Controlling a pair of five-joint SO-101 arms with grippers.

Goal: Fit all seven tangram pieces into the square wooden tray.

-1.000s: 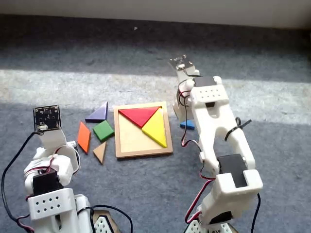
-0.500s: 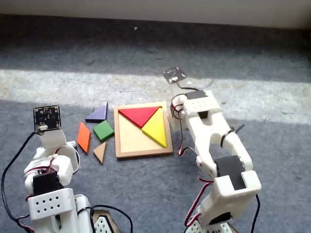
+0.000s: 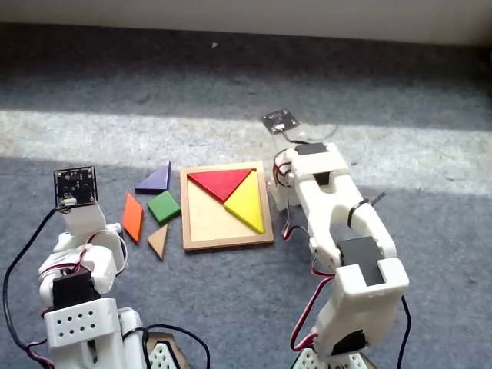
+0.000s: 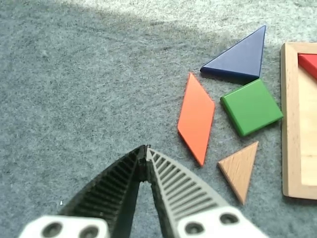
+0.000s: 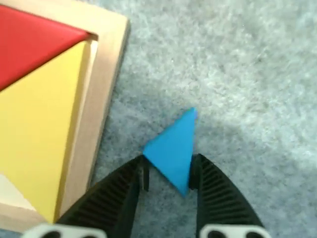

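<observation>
Blue and small, the triangle (image 5: 171, 151) lies flat on the grey carpet (image 5: 237, 74) between the two dark fingers (image 5: 131, 191) of the right gripper (image 5: 169, 171). The gripper is closing on the triangle: one finger is by its corner on the tray's side, and the other is by its opposite edge. The piece sits just beside the outer rim of the square wooden tray (image 5: 106, 99), with a narrow strip of carpet between them.

In the high view the right arm (image 3: 338, 215) runs from the lower right of the frame up to the tray's right edge and covers that spot. The tray stands at the centre of the frame. A red triangle (image 3: 219, 183) fills its upper part and a yellow triangle (image 3: 247, 206) lies along its right side, and the two touch along one edge. Bare wood shows to the left and below.

Four loose pieces cluster on the carpet left of the tray:
- A purple triangle (image 3: 156, 179) is uppermost.
- A green square (image 3: 164, 206) lies just beside the tray's left rim.
- An orange parallelogram (image 3: 133, 217) lies left of the square.
- A tan triangle (image 3: 158, 241) is lowest.

The left arm (image 3: 77, 261) stands in the lower left of the frame. The left gripper (image 4: 146, 151) is closed with nothing held, its tips meeting over bare carpet near the orange parallelogram.
</observation>
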